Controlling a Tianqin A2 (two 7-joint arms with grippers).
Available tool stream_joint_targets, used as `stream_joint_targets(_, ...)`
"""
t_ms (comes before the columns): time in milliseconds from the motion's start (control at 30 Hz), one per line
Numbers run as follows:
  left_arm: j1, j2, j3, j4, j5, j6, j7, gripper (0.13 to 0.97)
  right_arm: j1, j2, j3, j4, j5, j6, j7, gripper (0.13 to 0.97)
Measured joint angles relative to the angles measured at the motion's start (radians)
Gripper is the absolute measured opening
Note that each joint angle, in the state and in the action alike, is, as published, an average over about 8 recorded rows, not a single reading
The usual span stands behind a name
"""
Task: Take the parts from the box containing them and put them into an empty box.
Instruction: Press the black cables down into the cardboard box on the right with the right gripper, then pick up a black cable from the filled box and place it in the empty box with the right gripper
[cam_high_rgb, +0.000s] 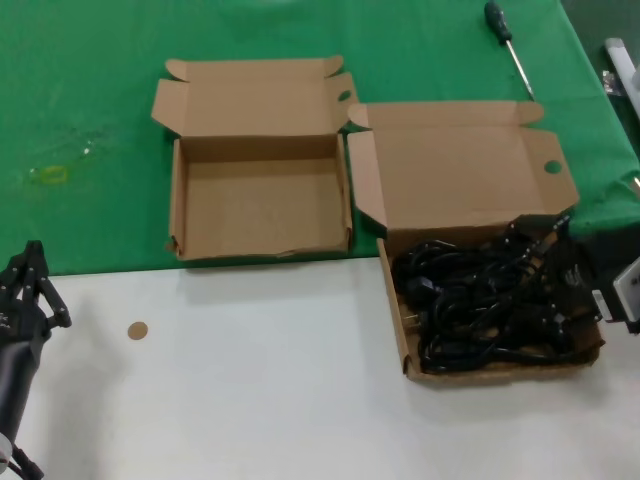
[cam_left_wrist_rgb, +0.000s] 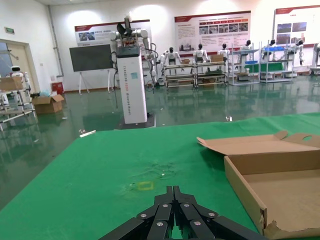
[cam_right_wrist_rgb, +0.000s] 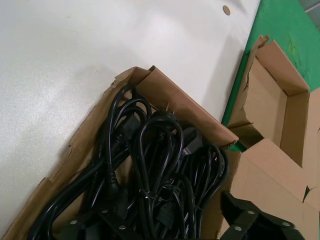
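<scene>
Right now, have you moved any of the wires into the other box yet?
Not yet. The empty box has nothing in it. All the power cords lie in their box. My right gripper is down among them; the left gripper waits aside. All the moving is left.

White table (cam_high_rgb: 250, 380), green mat (cam_high_rgb: 90, 90), holds two boxes (cam_high_rgb: 260, 205), screwdriver (cam_high_rgb: 508, 45).
</scene>
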Motion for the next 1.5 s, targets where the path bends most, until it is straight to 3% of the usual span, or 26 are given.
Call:
stream_joint_targets(267,0.0,0.0,0.0,0.0,0.0,0.0,0.0,0.152,0.0,-0.003,-0.001,-0.014,-0.004,0.001,-0.01,0.622)
stream_joint_targets(533,0.0,0.0,0.0,0.0,0.0,0.0,0.0,0.152,0.002,-0.008,-0.002,-0.028,-0.009,0.005,-0.022,0.401)
stream_joint_targets(667,0.0,0.0,0.0,0.0,0.0,0.0,0.0,0.152,0.002,-0.009,-0.002,-0.031,-0.01,0.007,-0.024,0.401)
stream_joint_targets(933,0.0,0.0,0.0,0.0,0.0,0.0,0.0,0.152,0.004,-0.007,0.004,-0.019,-0.013,0.017,-0.007,0.247)
stream_joint_targets(1200,0.0,0.0,0.0,0.0,0.0,0.0,0.0,0.152,-0.006,0.01,0.012,0.017,-0.011,0.019,0.03,0.191)
stream_joint_targets(1500,0.0,0.0,0.0,0.0,0.0,0.0,0.0,0.152,0.007,0.049,0.029,0.093,0.002,-0.017,0.17,0.182)
